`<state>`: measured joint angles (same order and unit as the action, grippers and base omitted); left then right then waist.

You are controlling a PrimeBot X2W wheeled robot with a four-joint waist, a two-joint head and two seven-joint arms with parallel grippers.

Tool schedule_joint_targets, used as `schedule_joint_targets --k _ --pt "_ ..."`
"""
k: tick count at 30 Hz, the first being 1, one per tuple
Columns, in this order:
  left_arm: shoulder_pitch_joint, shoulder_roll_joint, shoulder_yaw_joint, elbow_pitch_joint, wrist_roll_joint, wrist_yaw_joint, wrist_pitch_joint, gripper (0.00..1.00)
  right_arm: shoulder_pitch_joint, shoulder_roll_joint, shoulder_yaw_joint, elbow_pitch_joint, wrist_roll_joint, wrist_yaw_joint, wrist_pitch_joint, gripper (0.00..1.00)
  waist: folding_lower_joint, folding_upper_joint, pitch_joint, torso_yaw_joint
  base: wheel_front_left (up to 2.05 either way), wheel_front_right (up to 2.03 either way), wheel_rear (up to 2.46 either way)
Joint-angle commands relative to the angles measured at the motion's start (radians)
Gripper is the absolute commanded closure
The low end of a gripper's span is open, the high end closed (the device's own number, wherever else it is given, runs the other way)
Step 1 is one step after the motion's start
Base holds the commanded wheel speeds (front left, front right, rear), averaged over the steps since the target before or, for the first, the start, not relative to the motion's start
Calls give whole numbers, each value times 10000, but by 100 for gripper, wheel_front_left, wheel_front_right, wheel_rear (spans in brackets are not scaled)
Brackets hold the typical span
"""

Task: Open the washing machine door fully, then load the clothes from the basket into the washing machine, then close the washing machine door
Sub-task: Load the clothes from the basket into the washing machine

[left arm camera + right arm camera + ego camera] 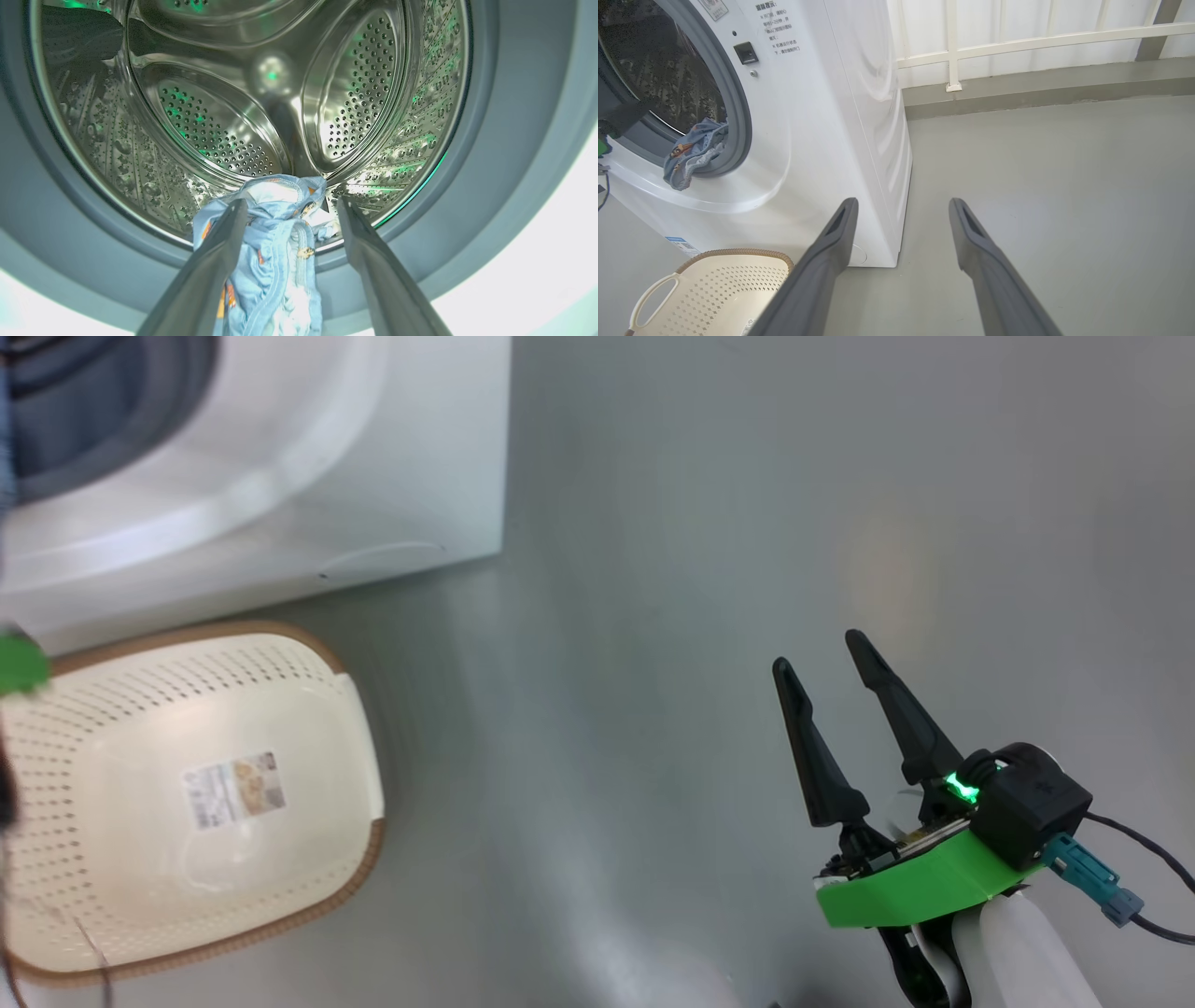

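Dark tapered fingers of my left gripper (pixel 292 201) rise spread wide at the machine's mouth. The clothes (pixel 275 261), crumpled light-blue fabric with orange prints, lie loose between them, draped over the grey-blue gasket (pixel 60 224) lip. Smooth grey floor (pixel 700 616) runs back to a white railing (pixel 1017 42). I see the washing machine (pixel 411 457) as a glossy white box; its steel drum (pixel 355 93) is dimpled and perforated. Just beside its front stands the basket (pixel 280 728), cream perforated plastic with a brown woven-look rim and a label sticker (pixel 235 791) on its bottom. My right gripper (pixel 817 651) hangs over bare floor, well apart from the basket, fingers parted wide.
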<state>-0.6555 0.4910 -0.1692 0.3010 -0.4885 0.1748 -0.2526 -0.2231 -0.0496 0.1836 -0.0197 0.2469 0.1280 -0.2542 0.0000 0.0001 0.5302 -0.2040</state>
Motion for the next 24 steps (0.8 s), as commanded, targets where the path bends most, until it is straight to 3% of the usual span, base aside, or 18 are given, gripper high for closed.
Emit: schedule_joint_targets --k 1,12,24 --pt "397 420 375 -506 -41 212 -79 0 261 -6 184 -172 -74 27 -76 0 0 -1 -449 342 0 0 0" --pt "4226 -106 149 -3257 59 1528 141 0 583 -6 95 289 -502 27 -76 0 0 -1 -1476 706 0 0 0" --pt "5974 -710 -363 -4002 -44 1950 198 0 880 -6 -44 538 -725 27 -76 0 0 -1 -2150 1014 0 0 0"
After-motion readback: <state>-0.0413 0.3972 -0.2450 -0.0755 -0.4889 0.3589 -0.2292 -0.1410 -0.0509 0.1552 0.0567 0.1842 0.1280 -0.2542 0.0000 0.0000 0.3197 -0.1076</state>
